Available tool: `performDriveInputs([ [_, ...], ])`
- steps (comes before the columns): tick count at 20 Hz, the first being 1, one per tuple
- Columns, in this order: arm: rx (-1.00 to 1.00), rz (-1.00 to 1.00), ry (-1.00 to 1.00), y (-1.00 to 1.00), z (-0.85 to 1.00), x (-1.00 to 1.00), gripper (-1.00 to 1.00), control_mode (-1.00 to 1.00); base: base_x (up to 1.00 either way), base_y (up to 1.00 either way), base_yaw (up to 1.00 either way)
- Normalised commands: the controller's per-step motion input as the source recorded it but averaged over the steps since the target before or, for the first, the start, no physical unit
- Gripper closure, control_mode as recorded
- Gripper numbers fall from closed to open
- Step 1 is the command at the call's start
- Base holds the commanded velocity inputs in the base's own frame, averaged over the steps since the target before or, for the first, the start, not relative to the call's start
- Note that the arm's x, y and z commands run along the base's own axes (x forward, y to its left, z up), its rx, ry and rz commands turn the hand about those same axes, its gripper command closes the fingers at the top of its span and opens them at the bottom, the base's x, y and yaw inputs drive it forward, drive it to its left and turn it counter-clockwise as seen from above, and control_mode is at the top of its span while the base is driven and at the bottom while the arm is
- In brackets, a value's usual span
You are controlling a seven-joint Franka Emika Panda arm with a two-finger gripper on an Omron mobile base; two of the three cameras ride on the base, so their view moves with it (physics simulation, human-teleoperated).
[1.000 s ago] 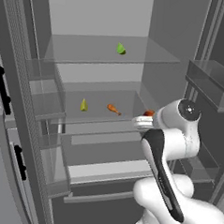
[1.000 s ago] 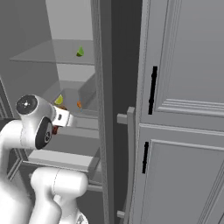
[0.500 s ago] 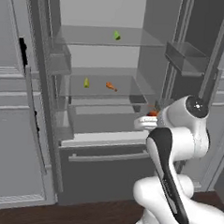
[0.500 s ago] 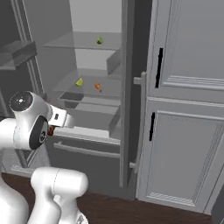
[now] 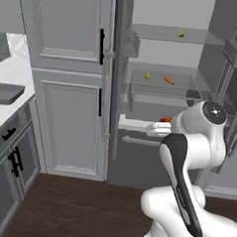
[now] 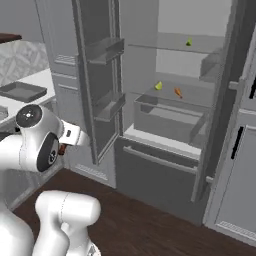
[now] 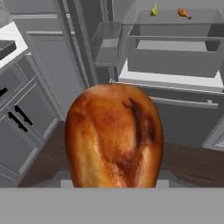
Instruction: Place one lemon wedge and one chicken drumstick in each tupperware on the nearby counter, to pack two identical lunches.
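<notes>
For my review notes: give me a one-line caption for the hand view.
A browned chicken drumstick looms close in the claw, the open fridge behind with a lemon wedge and another drumstick shelved.

chicken drumstick (image 7: 114,136) close up, open fridge (image 7: 175,65) behind

The fridge (image 5: 154,142) stands open, its drawer (image 6: 167,120) shut, beside tall grey cabinets (image 5: 67,87) over a dark wooden floor (image 5: 75,207).

Lemon wedge (image 7: 154,10) left of drumstick (image 7: 183,13) on fridge shelf (image 7: 201,18).
</notes>
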Motion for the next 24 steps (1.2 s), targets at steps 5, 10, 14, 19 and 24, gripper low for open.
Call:
performDriveInputs([
  [5, 0.00, 0.00, 0.00, 0.00, 0.00, 0.00, 1.00, 1.00, 0.28, 1.00, 0.59],
  [10, 0.00, 0.00, 0.00, 0.00, 0.00, 0.00, 1.00, 1.00, 0.93, 0.84, 0.41],
  [14, 0.00, 0.00, 0.00, 0.00, 0.00, 0.00, 1.00, 1.00, 0.94, -0.28, 0.19],
  [19, 0.00, 0.00, 0.00, 0.00, 0.00, 0.00, 1.00, 1.00, 0.90, -0.46, 0.13],
  [24, 0.00, 0.00, 0.00, 0.00, 0.00, 0.00, 1.00, 1.00, 1.00, 0.46, 0.09],
])
